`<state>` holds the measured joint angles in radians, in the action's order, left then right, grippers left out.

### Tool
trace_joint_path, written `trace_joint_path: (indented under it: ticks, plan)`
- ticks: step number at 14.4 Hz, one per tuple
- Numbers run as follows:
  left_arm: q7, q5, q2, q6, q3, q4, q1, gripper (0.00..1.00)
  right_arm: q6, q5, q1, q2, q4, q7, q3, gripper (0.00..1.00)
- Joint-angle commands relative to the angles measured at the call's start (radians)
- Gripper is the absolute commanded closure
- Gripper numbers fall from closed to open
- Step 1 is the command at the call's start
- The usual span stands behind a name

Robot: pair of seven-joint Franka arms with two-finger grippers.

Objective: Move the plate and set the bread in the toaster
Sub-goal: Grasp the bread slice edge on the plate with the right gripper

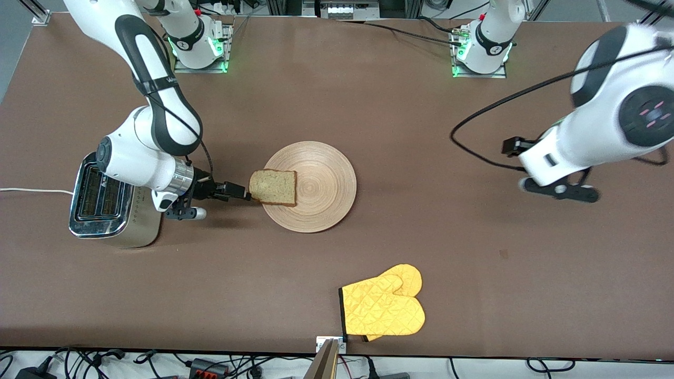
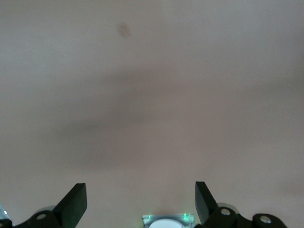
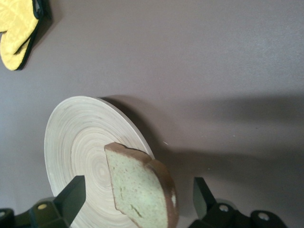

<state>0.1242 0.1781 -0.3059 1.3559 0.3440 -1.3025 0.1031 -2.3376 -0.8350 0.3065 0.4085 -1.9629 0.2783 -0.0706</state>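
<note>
Brown tabletop: round pale wooden plate [image 1: 309,187] mid-table, tan crusted bread slice [image 1: 273,187] on its toaster-side rim. Right gripper [image 1: 246,193] spread short of the slice's edge. Chrome two-slot toaster [image 1: 108,202] sits beside. Left gripper [image 2: 140,199] spread, moving. Risk: shallow grip, slice slips or tears.

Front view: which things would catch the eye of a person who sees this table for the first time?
Probably the plate in the middle of the table, with the bread on its rim toward the right arm's end, and the right gripper with open jaws near that slice. Next, the shiny toaster at the right arm's end and the yellow oven mitt nearer to the camera. The left gripper moves open over bare table.
</note>
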Motion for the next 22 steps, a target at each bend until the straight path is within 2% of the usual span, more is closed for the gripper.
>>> trace_joint_path:
  ticks: [1, 3, 5, 7, 11, 16, 22]
  plan:
    - [0.052, -0.162, 0.172, 0.086, -0.179, -0.127, -0.031, 0.00, -0.049, -0.065, -0.010, -0.034, -0.071, 0.105, 0.006, 0.00]
    - [0.049, -0.210, 0.310, 0.214, -0.314, -0.300, -0.106, 0.00, -0.071, -0.154, -0.010, -0.034, -0.108, 0.188, 0.006, 0.00]
    - [-0.006, -0.207, 0.363, 0.276, -0.333, -0.365, -0.114, 0.00, -0.071, -0.307, -0.012, -0.031, -0.138, 0.339, 0.006, 0.00]
    - [-0.156, -0.209, 0.387, 0.281, -0.333, -0.403, -0.109, 0.00, -0.071, -0.404, -0.012, -0.023, -0.157, 0.430, 0.005, 0.00]
    - [-0.158, -0.207, 0.372, 0.230, -0.330, -0.376, -0.098, 0.00, -0.082, -0.430, -0.012, -0.002, -0.159, 0.495, 0.006, 0.00]
    - [-0.150, -0.207, 0.358, 0.232, -0.339, -0.371, -0.097, 0.00, -0.071, -0.668, -0.006, 0.027, -0.188, 0.673, 0.006, 0.00]
    - [-0.150, -0.207, 0.357, 0.229, -0.335, -0.371, -0.080, 0.00, -0.033, -0.768, -0.004, 0.067, -0.188, 0.699, 0.009, 0.00]
